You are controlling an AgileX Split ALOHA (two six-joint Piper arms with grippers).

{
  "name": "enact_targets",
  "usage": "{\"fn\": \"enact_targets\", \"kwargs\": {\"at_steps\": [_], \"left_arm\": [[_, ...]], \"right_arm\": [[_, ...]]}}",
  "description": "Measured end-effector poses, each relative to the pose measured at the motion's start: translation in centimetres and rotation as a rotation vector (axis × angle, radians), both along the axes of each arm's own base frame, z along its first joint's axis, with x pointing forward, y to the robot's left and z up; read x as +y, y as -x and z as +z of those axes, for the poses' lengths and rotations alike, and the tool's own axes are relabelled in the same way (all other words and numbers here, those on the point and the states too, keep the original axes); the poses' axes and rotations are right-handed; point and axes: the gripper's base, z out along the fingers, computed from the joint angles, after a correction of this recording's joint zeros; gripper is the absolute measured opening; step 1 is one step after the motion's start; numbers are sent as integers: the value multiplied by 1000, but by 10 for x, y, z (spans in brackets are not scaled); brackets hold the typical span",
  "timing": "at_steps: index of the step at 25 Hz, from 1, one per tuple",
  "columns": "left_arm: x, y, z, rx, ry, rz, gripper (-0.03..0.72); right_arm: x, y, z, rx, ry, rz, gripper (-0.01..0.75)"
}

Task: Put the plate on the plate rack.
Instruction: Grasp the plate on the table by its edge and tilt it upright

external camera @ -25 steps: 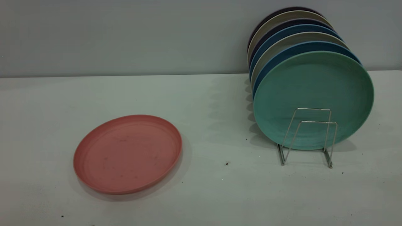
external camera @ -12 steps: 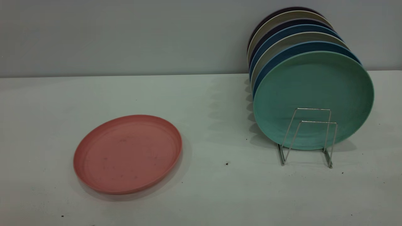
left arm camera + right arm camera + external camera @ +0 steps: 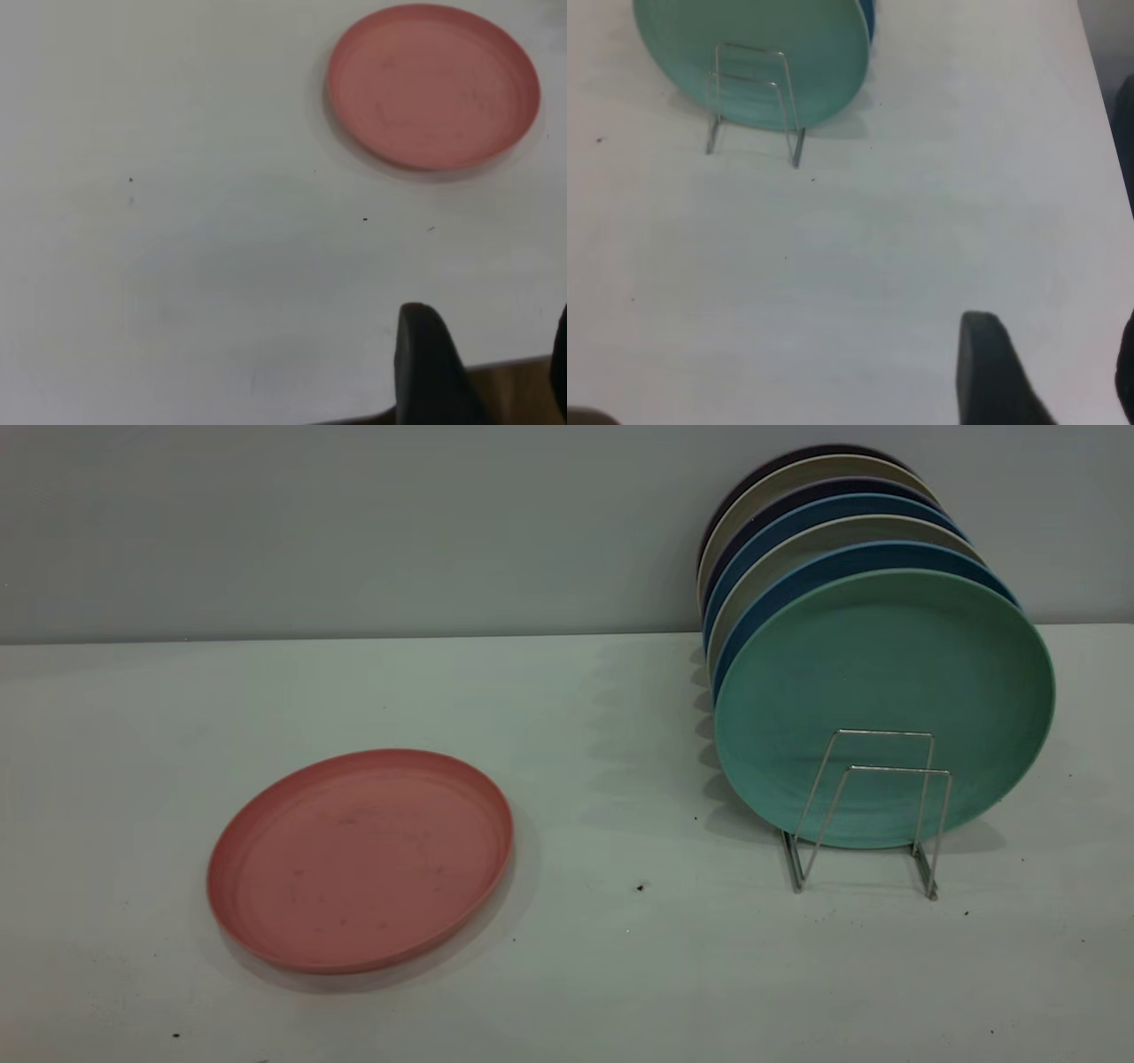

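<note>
Both tools, the left tool and the right tool, are held apart over the white table, nothing grasped, while the round salmon-pink matte plate lies flat, well apart from the thin silver wire plate rack, so an approach and rim grasp are judged next.

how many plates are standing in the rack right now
7 show: a teal plate at the front of the rack, then blue, beige, blue, dark, beige and dark rims behind it. More may be hidden. The pink plate lies flat on the table.
</note>
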Motion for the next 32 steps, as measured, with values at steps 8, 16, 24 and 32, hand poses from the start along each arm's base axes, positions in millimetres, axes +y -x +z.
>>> {"fn": "enact_targets", "kwargs": {"at_steps": [8,16,24,32], "left_arm": [[0,-36,20,7,26,29,375],[-3,-120,4,269,44,60,445],[-6,-203,-17,481,50,68,449],[-7,-292,-56,620,64,13,449]], "right_arm": [[2,-15,7,29,-2,16,395],[16,-76,17,69,-54,122,431],[31,-144,-5,232,-128,231,430],[43,-192,-22,344,-197,316,430]]}}
